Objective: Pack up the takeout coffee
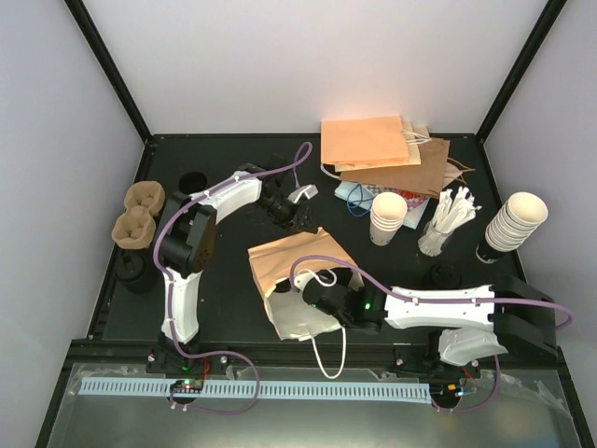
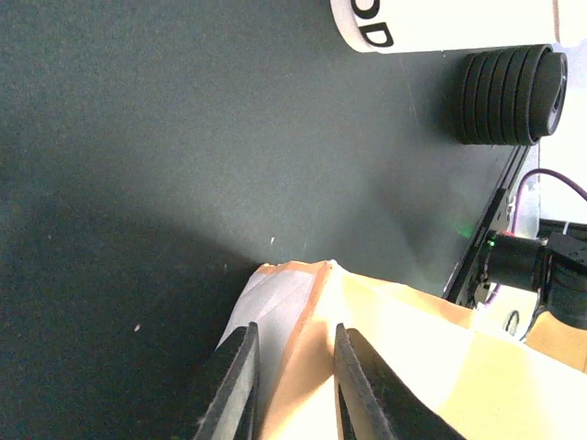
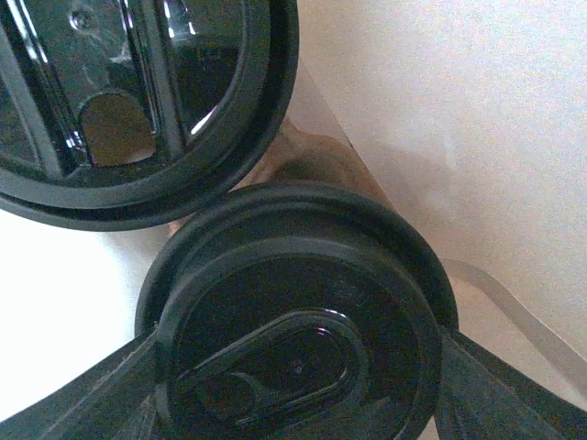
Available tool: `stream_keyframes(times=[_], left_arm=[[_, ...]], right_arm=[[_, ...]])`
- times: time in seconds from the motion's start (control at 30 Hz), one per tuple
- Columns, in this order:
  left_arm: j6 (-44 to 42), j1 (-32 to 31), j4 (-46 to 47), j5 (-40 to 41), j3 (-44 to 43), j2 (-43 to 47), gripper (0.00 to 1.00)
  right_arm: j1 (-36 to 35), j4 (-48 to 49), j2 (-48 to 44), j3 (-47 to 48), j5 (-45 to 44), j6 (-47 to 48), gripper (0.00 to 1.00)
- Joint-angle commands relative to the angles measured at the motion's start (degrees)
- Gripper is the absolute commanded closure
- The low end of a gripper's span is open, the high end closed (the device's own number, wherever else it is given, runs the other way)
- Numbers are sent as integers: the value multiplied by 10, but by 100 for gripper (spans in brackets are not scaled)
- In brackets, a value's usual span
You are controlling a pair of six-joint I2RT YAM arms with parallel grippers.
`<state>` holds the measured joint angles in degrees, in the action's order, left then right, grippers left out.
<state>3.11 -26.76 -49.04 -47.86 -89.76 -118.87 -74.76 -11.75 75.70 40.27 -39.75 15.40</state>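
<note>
A brown paper bag (image 1: 294,254) with a white inside lies on its side mid-table, mouth toward me. My right gripper (image 1: 324,301) reaches into the mouth. In the right wrist view it (image 3: 295,385) is shut on a takeout coffee, whose black lid (image 3: 298,321) fills the view between the fingers (image 3: 83,403). A second black-lidded coffee (image 3: 138,82) lies just beyond it inside the bag. My left gripper (image 1: 300,222) is at the bag's far end. In the left wrist view it (image 2: 293,367) is closing on a raised fold of the bag (image 2: 422,357).
Brown pulp carriers (image 1: 138,213) sit at far left. A stack of white cups (image 1: 388,217), a holder of stirrers (image 1: 446,220) and a tilted cup stack (image 1: 513,224) stand at right. Flat paper bags (image 1: 387,149) lie at the back. Black lid stacks (image 2: 509,96) are nearby.
</note>
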Motion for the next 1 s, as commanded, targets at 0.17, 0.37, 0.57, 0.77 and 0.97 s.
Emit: stream_keyframes(times=[0.17,0.37,0.57,0.77,0.97], left_arm=[[-20,-18,-44,-19,6,11,80],[-23,-18,-55,-7,0,10,82],[-21,-19,-52,-6,3,12,86],[-22,-25,-49,-9,14,14,90],[-25,-28,-48,-14,19,16,93]], right_arm=[[18,78,20,-5,-88,-13,65],[19,120,-12,-18,-78,15,65],[18,156,-44,-45,-77,7,66],[20,30,11,8,-52,-36,65],[26,-56,21,33,-13,-79,64]])
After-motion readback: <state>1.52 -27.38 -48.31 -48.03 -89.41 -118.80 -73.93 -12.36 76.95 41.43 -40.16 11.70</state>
